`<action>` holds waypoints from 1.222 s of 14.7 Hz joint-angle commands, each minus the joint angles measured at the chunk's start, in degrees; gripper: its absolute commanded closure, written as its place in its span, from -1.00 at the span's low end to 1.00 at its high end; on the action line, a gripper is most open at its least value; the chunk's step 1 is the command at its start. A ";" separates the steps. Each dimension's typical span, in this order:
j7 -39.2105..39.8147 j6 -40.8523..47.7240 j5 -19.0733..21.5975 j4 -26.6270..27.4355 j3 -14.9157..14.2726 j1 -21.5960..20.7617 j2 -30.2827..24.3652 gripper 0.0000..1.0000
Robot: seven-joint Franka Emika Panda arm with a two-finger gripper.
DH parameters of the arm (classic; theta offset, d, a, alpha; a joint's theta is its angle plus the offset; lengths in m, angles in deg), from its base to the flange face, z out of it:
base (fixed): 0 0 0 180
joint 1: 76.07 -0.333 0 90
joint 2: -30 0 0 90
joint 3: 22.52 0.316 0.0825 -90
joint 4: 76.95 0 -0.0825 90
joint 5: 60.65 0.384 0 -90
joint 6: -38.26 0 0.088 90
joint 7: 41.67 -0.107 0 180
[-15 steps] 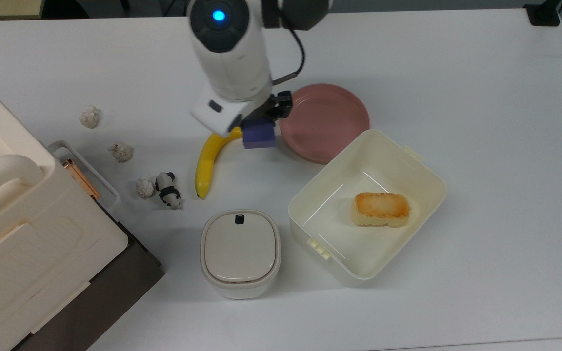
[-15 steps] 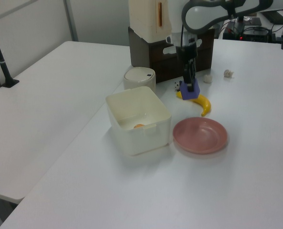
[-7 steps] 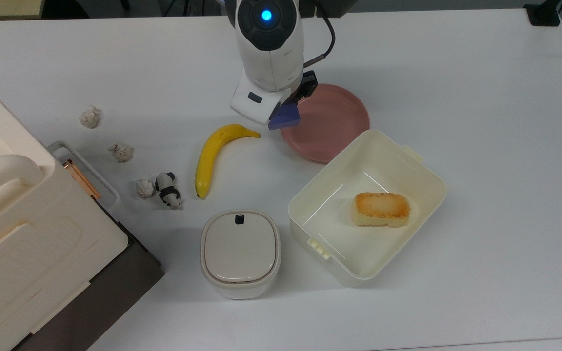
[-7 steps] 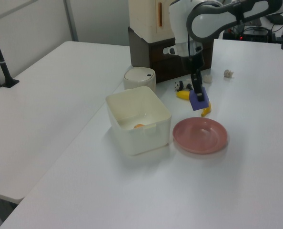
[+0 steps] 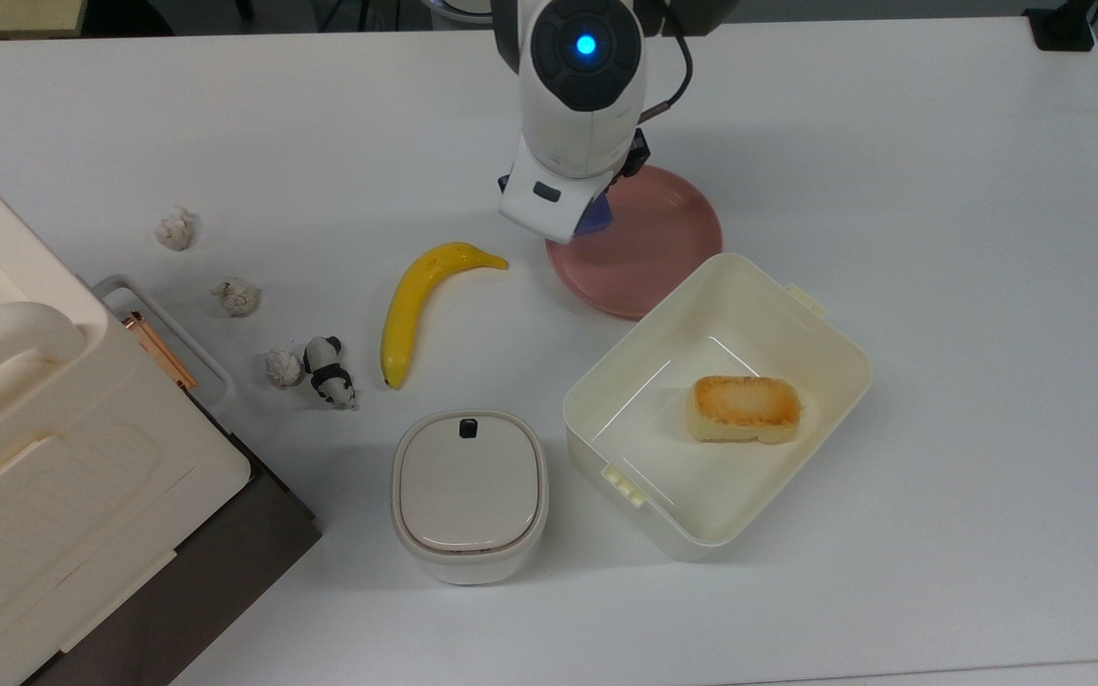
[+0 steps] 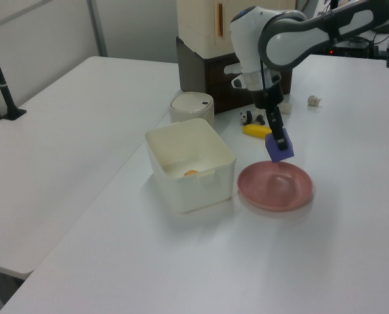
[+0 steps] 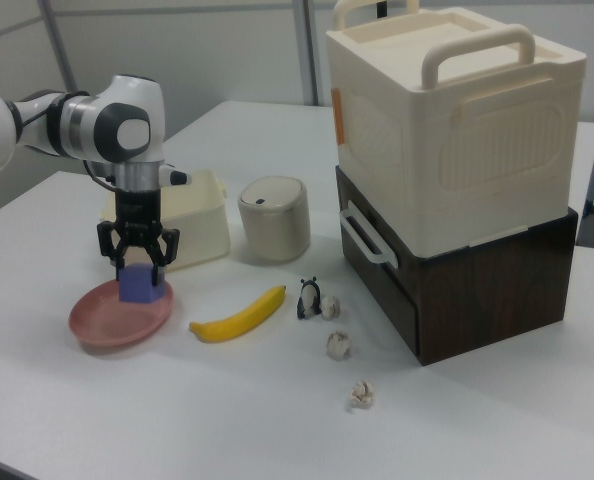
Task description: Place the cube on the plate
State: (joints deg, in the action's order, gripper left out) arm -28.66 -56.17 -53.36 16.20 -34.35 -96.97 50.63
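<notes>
The periwinkle cube (image 7: 139,284) hangs in the air with my gripper (image 7: 137,268) opening around it, its dark fingers loosening on the block from both sides. In the left view the cube (image 6: 279,147) is tilted and sits just above the far rim of the pink plate (image 6: 276,186). From the top view, only a sliver of the cube (image 5: 596,219) shows under my white wrist, over the plate's (image 5: 649,248) left part. In the right view the plate (image 7: 107,320) lies directly under the cube.
A cream open container (image 5: 716,405) holding a bread piece (image 5: 745,409) stands beside the plate. A banana (image 5: 420,300), a panda toy (image 5: 327,371), several crumpled paper balls (image 5: 237,296), a lidded cream pot (image 5: 469,493) and a cream box on a dark base (image 7: 452,170) stand around.
My arm has carried the cube from beside the banana rightwards in the top view, to a spot over the plate's edge. Nothing else has moved.
</notes>
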 commanded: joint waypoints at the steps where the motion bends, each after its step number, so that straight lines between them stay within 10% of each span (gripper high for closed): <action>1: -0.87 -1.28 -1.15 1.86 0.06 -0.72 -2.00 -1.00; 7: -3.42 -0.67 -1.06 0.64 0.06 0.16 -3.13 -1.00; 18: -8.26 -0.75 -1.23 -0.95 1.12 14.74 -17.63 -1.00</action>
State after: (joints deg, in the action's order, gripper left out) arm -35.28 -56.49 -53.41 13.06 -34.40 -85.71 39.18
